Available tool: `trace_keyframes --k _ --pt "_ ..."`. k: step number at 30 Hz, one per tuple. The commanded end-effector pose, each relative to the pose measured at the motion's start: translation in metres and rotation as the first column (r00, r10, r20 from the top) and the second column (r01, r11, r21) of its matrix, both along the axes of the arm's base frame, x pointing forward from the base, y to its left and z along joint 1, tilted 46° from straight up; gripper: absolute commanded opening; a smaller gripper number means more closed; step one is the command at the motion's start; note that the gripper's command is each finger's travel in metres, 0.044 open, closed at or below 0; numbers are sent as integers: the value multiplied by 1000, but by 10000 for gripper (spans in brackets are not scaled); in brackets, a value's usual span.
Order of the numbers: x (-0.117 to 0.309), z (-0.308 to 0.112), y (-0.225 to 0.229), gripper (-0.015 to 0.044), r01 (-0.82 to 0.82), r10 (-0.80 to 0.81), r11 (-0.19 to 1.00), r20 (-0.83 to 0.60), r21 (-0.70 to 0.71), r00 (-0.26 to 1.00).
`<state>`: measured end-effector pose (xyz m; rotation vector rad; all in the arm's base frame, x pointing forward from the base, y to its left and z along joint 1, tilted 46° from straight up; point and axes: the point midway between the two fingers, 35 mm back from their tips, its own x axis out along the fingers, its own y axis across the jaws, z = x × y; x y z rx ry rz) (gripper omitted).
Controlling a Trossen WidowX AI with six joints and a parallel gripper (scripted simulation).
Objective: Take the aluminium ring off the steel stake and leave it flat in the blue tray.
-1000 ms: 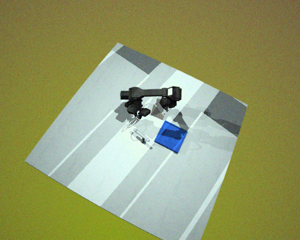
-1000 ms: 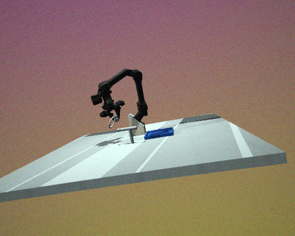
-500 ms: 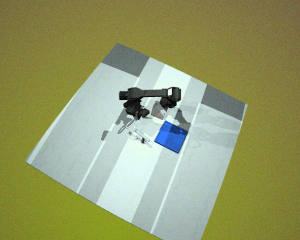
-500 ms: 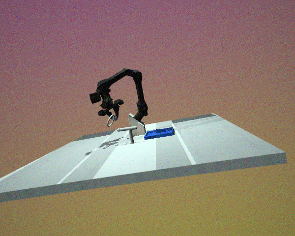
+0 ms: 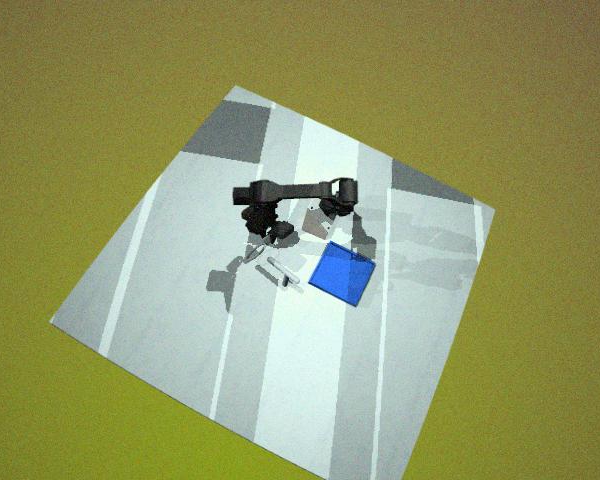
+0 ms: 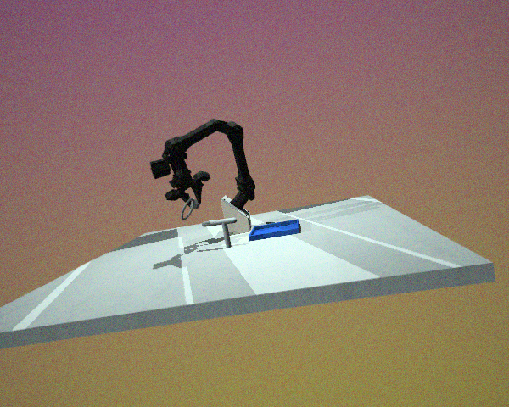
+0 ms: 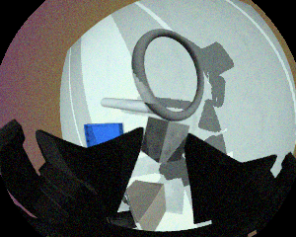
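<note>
Half of the task appears done: the ring (image 5: 254, 253) (image 6: 187, 209) (image 7: 136, 74) has been freed from the stake (image 5: 285, 281) (image 6: 226, 236) and is held aloft, tilted, left of it, by the partly closed gripper (image 5: 272, 238) (image 6: 187, 200) (image 7: 164, 134). Flat placement in the blue tray (image 5: 341, 273) (image 6: 274, 230) (image 7: 104, 134), release and withdrawal are left.

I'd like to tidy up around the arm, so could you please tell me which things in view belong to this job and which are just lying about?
Part of the job:
- ring, held by the gripper
- stake
- blue tray

Just lying about:
- nothing that I can see
</note>
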<state>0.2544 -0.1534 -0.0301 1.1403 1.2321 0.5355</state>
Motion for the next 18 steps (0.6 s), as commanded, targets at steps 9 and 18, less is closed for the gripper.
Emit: trace_keyframes --k 9,18 --pt "22 -3 -6 0 8 -8 1000 3 1 1000" --pt "36 -5 -7 0 8 -8 1000 5 2 1000"
